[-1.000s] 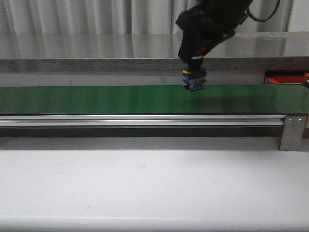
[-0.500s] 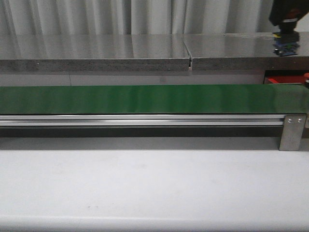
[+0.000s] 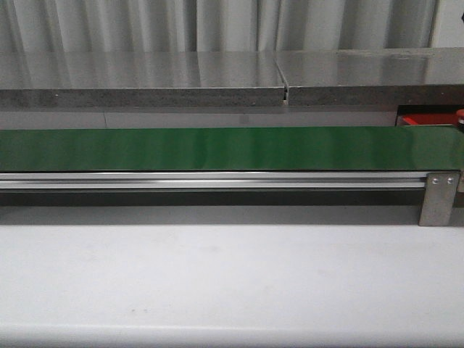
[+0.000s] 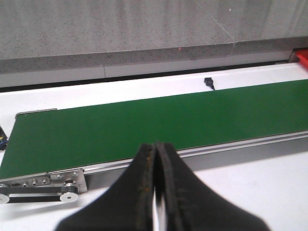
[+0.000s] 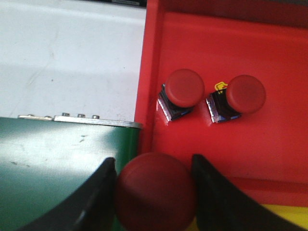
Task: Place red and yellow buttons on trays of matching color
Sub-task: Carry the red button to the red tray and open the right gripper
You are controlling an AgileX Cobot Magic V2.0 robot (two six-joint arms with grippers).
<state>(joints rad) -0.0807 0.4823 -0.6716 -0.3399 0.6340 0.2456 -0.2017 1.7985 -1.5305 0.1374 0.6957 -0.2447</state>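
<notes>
A long conveyor belt (image 3: 217, 148) runs left to right across the table (image 3: 217, 275), with a counter ledge (image 3: 145, 87) behind it. A tray (image 3: 424, 119) sits behind the belt's right end. Two buttons (image 5: 181, 94) (image 5: 239, 97) lie side by side in the tray. A third button (image 5: 155, 191) sits between the right gripper (image 5: 154, 185) fingers, over the tray's edge beside the belt.

green conveyor belt (image 3: 217, 148), white table (image 3: 232, 275)
</notes>
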